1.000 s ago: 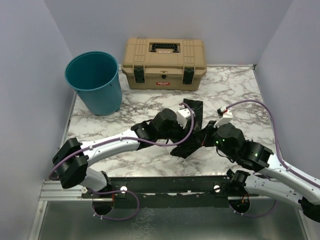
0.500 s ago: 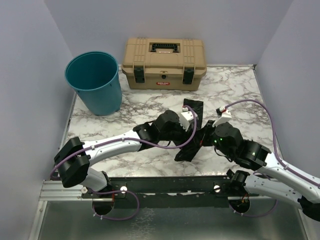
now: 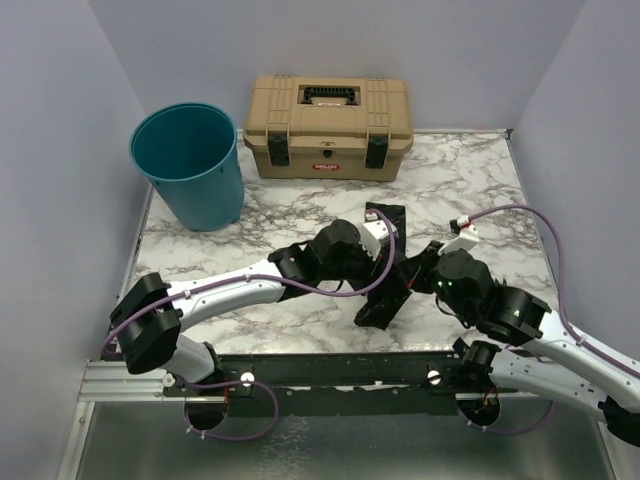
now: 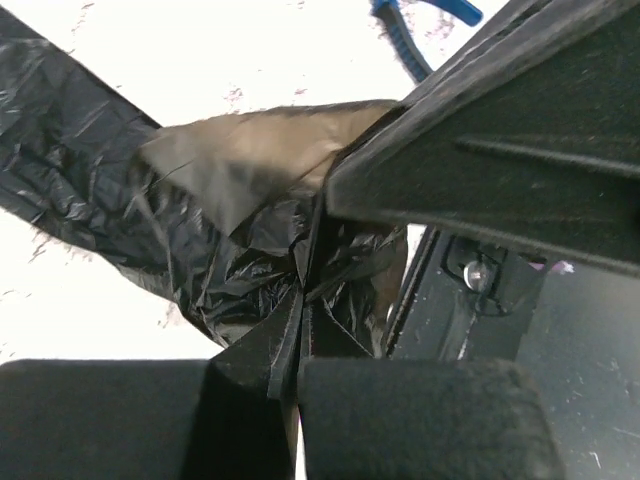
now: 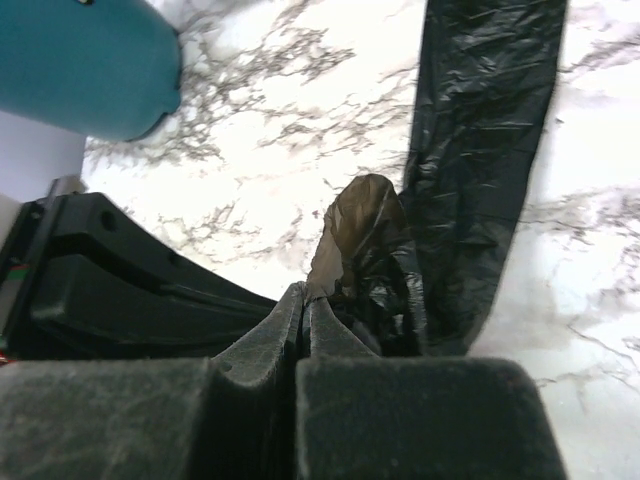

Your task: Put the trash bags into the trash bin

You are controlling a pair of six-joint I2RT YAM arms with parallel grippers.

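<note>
A black crinkly trash bag [image 3: 378, 308] lies as a long strip on the marble table [image 3: 290, 215], bunched up in the middle between both arms. In the left wrist view my left gripper [image 4: 303, 292] is shut on a fold of the bag [image 4: 90, 190]. My right gripper [image 5: 306, 296] pinches a raised flap of the same bag [image 5: 485, 140]. From above, the left gripper [image 3: 397, 264] and right gripper [image 3: 422, 262] meet tip to tip over the bunch. The teal trash bin [image 3: 190, 160] stands upright at the far left, apart from both.
A tan toolbox [image 3: 328, 125] with black latches stands against the back wall, right of the bin. Grey walls close in the table on three sides. The bin's side [image 5: 90, 65] shows at the top left of the right wrist view.
My left gripper has gone from open to shut on the bag. The right arm shifted slightly right, and the bag's near end slid a little with it.
</note>
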